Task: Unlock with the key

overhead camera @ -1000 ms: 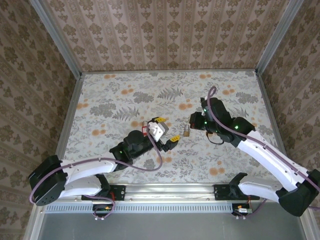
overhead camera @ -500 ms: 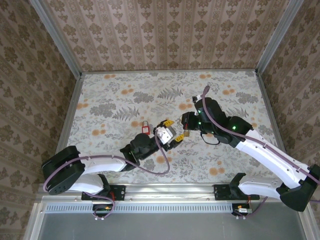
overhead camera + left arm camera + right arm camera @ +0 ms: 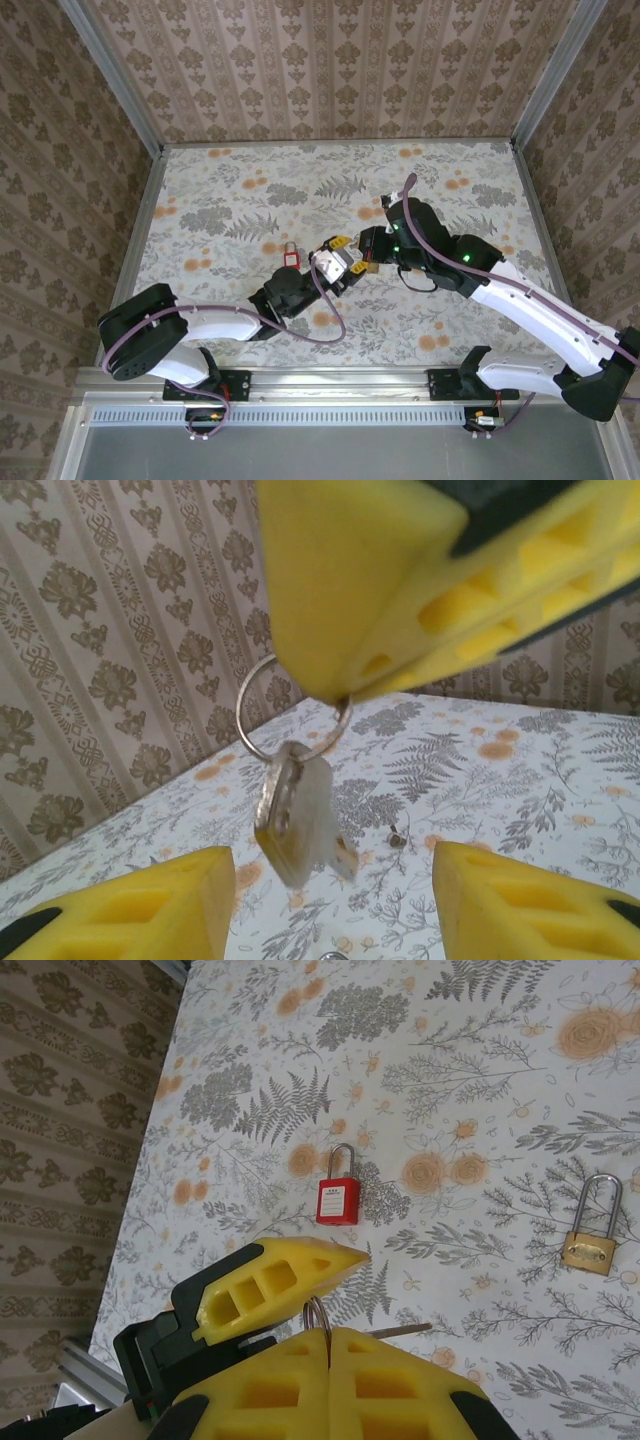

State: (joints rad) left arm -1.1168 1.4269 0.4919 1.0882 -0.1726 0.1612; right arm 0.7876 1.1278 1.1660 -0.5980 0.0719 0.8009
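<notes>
Two-handed now: left gripper [image 3: 330,880], jaws half-spread & empty, has come in round key [image 3: 295,820] hanging by ring [image 3: 239,708] from clamped right gripper [image 3: 330,1335]; handover prob next.

The far half of the flower-patterned surface [image 3: 300,175] lies open up to the wallpapered walls [image 3: 330,70] on three sides. Mid-surface, a small red padlock [image 3: 338,1200] and a brass-coloured padlock [image 3: 590,1247] lie flat, well apart. A silvery key on a wire ring [image 3: 290,815] dangles from the right gripper [image 3: 328,1345] before the left gripper's [image 3: 328,880] parted jaws.
</notes>
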